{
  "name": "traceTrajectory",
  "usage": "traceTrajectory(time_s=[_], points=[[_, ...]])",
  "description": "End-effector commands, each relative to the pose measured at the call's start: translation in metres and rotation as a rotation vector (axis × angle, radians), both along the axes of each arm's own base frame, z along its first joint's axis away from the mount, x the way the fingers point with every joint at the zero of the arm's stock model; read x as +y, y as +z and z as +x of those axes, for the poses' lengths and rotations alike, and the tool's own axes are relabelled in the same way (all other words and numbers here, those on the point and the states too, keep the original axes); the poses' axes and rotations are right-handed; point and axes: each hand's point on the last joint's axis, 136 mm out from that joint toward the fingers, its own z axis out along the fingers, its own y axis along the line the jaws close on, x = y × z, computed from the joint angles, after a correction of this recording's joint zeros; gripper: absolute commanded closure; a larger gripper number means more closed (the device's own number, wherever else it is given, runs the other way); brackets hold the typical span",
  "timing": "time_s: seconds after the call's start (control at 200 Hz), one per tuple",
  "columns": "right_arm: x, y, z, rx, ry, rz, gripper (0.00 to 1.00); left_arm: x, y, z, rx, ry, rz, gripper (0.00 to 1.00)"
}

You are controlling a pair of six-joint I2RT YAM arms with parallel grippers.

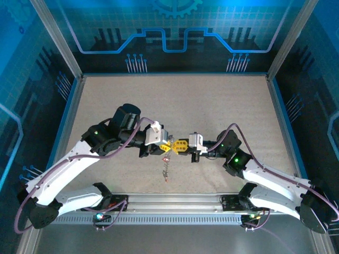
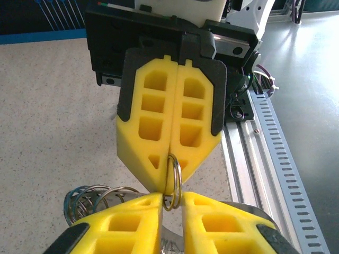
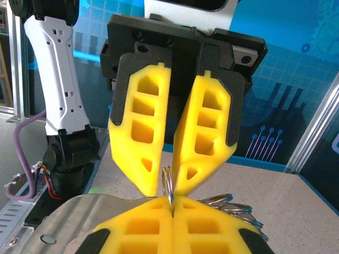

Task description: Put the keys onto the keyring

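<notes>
Tip to tip over the middle of the table [image 1: 212,106]: your right gripper [image 1: 179,144] is clamped fully closed on the keyring [image 2: 173,182], which stands edge-on out of the seam between its yellow fingers. Your left gripper [image 1: 167,143] meets it nose to nose, its fingers a narrow slit apart with the ring's free arc inside that slit. Whether the pads actually bear on the metal cannot be told. A cluster of silvery wire loops [image 2: 92,198] sits just beside the meeting point. In the top view a thin strand [image 1: 166,168] with a red fleck trails from under the grippers toward the arm bases, but no key can be made out clearly. The step in hand looks like a two-handed hold on the ring, ahead of threading. Next you will likely need a firm left pinch, then a small twist to part the coil without pulling the ring from the right-hand grip
</notes>
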Motion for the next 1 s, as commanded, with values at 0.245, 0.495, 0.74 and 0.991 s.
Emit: traceTrajectory(time_s=[0.245, 0.495, 0.74, 0.991], points=[[0.002, 0.025, 0.007, -0.067, -0.021, 0.041, 1.0, -0.006, 0.015, 0.001, -0.07, -0.032, -0.05, 1.0], [0.002, 0.017, 0.013, -0.067, -0.061, -0.003, 0.86, 0.005, 0.007, 0.012, -0.134, 0.037, 0.099, 1.0], [0.005, 0.012, 0.018, -0.054, -0.066, -0.032, 0.86, 0.004, -0.003, 0.012, -0.164, 0.015, 0.269, 1.0], [0.008, 0.007, 0.02, -0.036, -0.061, -0.062, 0.86, 0.006, -0.008, 0.014, -0.204, -0.001, 0.371, 1.0]])
